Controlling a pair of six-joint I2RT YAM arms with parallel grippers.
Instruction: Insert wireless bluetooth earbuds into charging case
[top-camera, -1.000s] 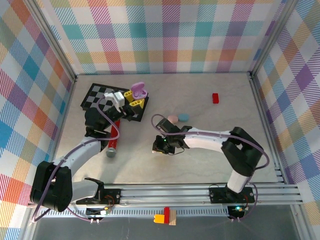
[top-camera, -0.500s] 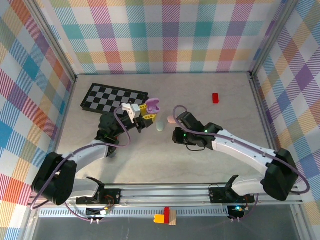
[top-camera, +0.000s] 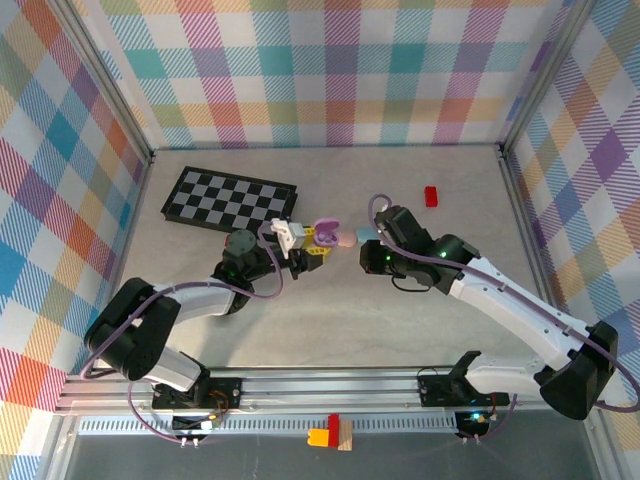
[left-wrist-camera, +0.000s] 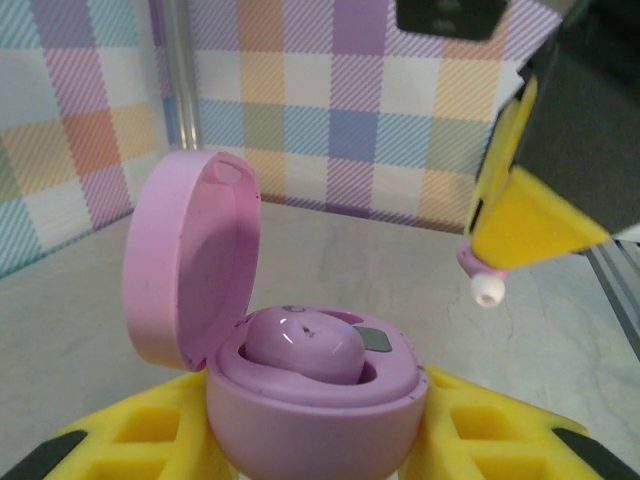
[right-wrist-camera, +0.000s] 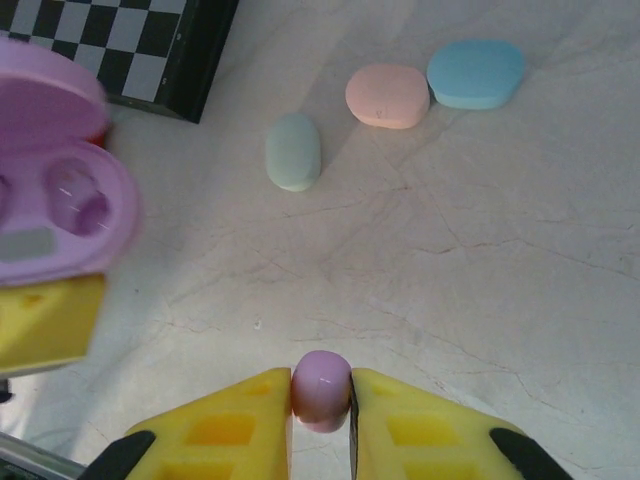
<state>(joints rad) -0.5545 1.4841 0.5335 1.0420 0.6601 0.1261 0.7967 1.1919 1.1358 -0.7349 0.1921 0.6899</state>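
Earbud, pale purple (right-wrist-camera: 321, 385): pinched between the yellow fingers (right-wrist-camera: 230, 425) of the right end effector (right-wrist-camera: 321, 408), whose jaws are closed tight on it with only the rounded end showing above the fingertips. It is held over the table (top-camera: 330, 310) near the centre. In the left wrist view its white tip points down, and it sits up and to the right of the case without touching it. Charging case, pinkish purple (left-wrist-camera: 315, 400): open, with the lid (left-wrist-camera: 190, 255) standing upright on its hinge. The left end effector (top-camera: 313, 250) grips its base, its yellow fingers closed against both sides. Seated earbud, same purple (left-wrist-camera: 300, 345): lies in one well of the case, with a small grey patch just beside it. Closed cases, three, lying on the table past the right end effector: pale green (right-wrist-camera: 293, 150), pink (right-wrist-camera: 387, 95) and blue (right-wrist-camera: 476, 73). The pink and blue ones are just beside each other and the green one lies a little apart to their left. Checkerboard, black and white (top-camera: 225, 197): flat on the far left of the table. Brick, red (top-camera: 431, 196): alone at the far right of centre, well apart from the cases.
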